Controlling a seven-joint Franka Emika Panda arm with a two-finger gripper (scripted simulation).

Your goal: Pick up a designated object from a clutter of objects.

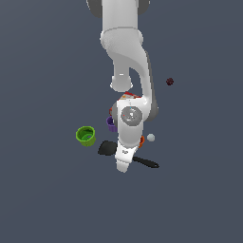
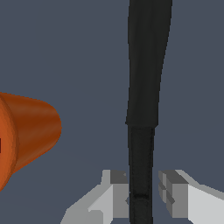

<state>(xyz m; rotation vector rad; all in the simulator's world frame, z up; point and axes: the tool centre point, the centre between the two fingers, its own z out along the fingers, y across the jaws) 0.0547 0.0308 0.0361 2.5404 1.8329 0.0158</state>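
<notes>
The black spatula [image 1: 107, 148] lies on the floor, its squarish blade toward the exterior view's left and its thin handle [image 1: 148, 163] running to the right. My gripper [image 1: 123, 166] is down over the middle of the handle. In the wrist view the handle [image 2: 146, 78] passes between the two fingers of my gripper [image 2: 142, 186]. One fingertip [image 2: 117, 190] is at the handle's side, while a narrow gap remains before the other fingertip [image 2: 174, 192]. The gripper is open, straddling the handle.
A green cup [image 1: 86, 135] stands at the exterior view's left of the blade. A purple cup [image 1: 111, 124], the red printed box [image 1: 129, 96] and an orange cup [image 1: 141, 141] [image 2: 26, 131] sit partly hidden behind the arm. A white ball [image 1: 151, 137] and a small dark object [image 1: 169, 81] lie farther right.
</notes>
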